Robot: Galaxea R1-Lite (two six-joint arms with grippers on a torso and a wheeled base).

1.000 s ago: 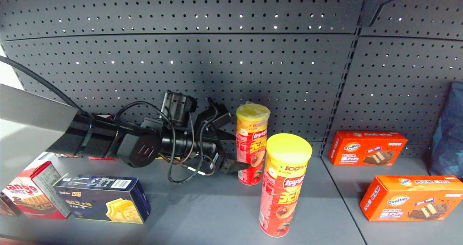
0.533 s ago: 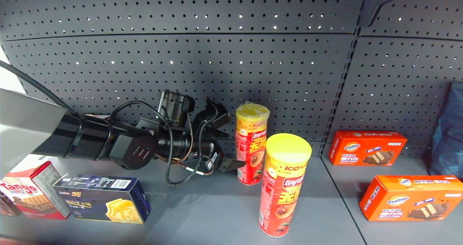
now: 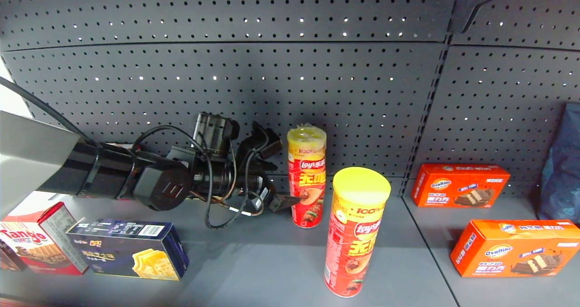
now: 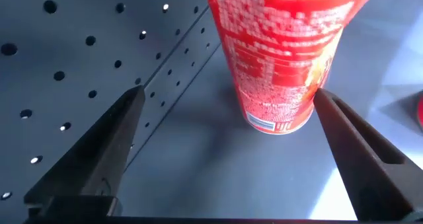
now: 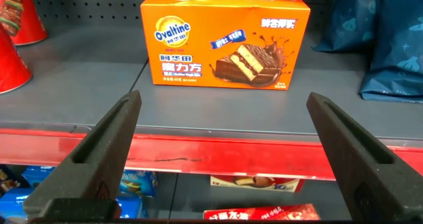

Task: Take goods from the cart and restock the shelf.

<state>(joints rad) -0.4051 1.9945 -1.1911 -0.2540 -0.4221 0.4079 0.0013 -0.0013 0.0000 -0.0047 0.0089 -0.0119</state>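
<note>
Left claw: I had it spread around the far can, so it stood alone on the shelf.
Right claw: spread, empty.

Dim even light, bright specks through pegboard holes, soft shadows on shelf, bowed edges

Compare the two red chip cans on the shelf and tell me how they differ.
The rear can stands close to the pegboard back wall; the front can stands nearer the shelf's front edge. The rear can sits inside the open left gripper; the front can has no gripper by it. The rear can's top looks crinkled; the front can's lid is smooth yellow. Both stand upright, red with yellow tops.
</note>
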